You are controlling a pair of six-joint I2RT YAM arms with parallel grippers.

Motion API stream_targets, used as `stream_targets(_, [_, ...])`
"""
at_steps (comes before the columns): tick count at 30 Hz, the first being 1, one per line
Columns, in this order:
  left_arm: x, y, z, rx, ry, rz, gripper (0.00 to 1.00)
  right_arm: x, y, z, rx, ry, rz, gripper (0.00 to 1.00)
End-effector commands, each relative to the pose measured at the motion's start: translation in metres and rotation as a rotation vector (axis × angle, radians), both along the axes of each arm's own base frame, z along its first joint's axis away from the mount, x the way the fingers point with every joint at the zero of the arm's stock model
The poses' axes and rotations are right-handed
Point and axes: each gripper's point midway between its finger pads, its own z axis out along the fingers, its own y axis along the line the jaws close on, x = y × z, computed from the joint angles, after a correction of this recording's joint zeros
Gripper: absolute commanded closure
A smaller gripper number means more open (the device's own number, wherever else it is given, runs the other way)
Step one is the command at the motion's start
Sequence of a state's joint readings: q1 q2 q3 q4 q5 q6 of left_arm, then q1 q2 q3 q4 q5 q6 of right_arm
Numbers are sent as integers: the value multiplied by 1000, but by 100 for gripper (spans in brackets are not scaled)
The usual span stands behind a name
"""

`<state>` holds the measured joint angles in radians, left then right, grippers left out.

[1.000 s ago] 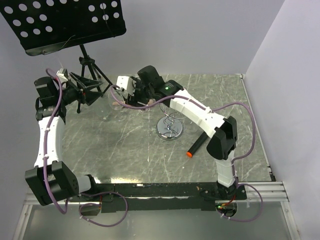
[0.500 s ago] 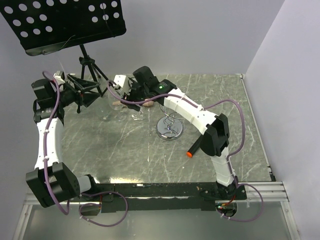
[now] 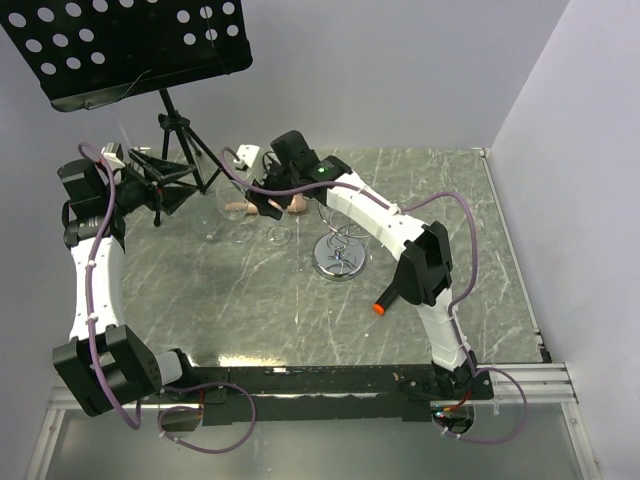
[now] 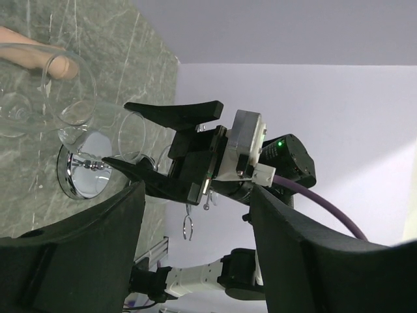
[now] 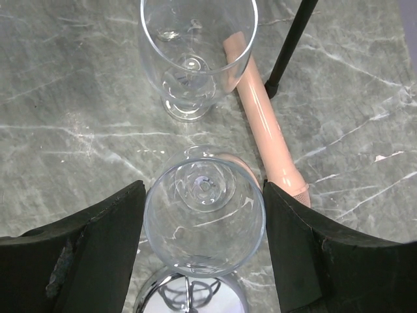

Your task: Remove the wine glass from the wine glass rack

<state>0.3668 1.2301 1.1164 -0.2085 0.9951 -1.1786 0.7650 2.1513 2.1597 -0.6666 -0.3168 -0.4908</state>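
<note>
Wine glass (image 5: 204, 215) in outstretched right gripper (image 5: 204, 192)

The pincer (image 5: 204, 195) grips a wine glass (image 5: 204, 218) by its bowl.

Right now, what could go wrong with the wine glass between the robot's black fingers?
The clear wine glass looks pinched by its thin bowl in the right gripper; a harder squeeze might crack it. A second clear glass stands close by, so they could clink. The pink cylinder lies right beside it; a foot set down on that could tip.
</note>
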Motion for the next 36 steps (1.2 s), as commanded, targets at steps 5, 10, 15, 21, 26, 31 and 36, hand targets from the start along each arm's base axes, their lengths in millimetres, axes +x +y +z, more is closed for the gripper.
stream_targets(5, [-5,6,4,29,-30,29,30,16,21,51,152,-75,-1,70])
stream_targets(10, [-5,8,-1,21,-17,34,30,23,25,48,158,-57,-12,69])
stream_targets(15, [-4,10,1,22,-21,37,30,29,28,42,155,-51,-22,68])
stream_targets(21, [-3,11,-1,20,-17,40,30,32,26,38,152,-45,-32,68])
stream_targets(26, [-2,13,-4,12,-8,45,30,36,25,34,148,-41,-58,58])
stream_targets(31, [0,14,-5,9,-7,45,30,45,22,38,172,-40,-123,38])
stream_targets(36, [1,14,-7,2,-6,47,30,52,16,52,209,-47,-204,12])
